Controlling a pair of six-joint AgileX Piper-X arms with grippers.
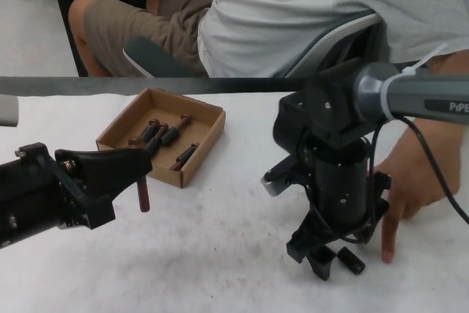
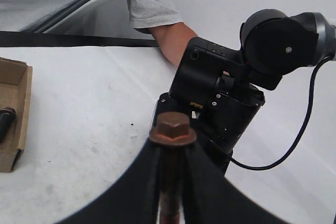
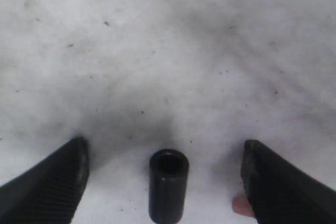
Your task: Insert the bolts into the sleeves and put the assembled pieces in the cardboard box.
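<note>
Leftmost, a rusty bolt [image 2: 172, 128] is held clamped between the fingers of the left gripper [image 1: 143, 174], above the white bench [image 1: 220, 254] and near the cardboard box [image 1: 199, 160]. Several assembled pieces [image 1: 165, 135] are laid inside the box. Rightward, the right gripper [image 3: 165, 148] is spread wide, with a black sleeve [image 3: 168, 184] lying between its fingers.
</note>
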